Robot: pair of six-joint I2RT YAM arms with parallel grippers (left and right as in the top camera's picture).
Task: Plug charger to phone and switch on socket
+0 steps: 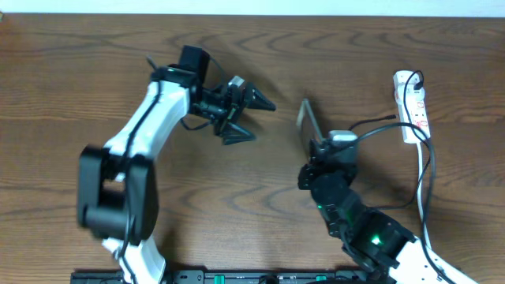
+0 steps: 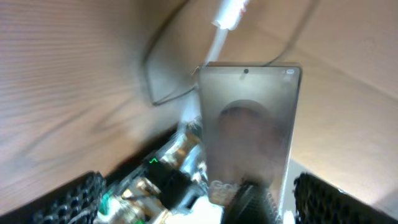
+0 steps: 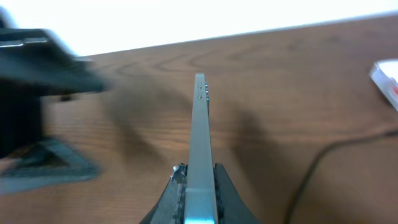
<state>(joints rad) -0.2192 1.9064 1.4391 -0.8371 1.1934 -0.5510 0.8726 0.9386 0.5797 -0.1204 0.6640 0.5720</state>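
Phone (image 3: 200, 137) is gripped edge-up by the right gripper (image 3: 199, 186), jaws clenched on its lower end. Left gripper (image 1: 260, 120) is spread wide, nothing held, just left of phone. Socket (image 1: 412, 106) is seen far right, charger (image 1: 430, 170) trailing from it.

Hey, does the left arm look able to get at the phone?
Probably yes: the open left gripper faces the phone, nothing between them; the right gripper grips only its lower end.

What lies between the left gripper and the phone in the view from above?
Only bare table lies between the left gripper and the phone, which the right gripper holds on edge; the overhead view shows it.
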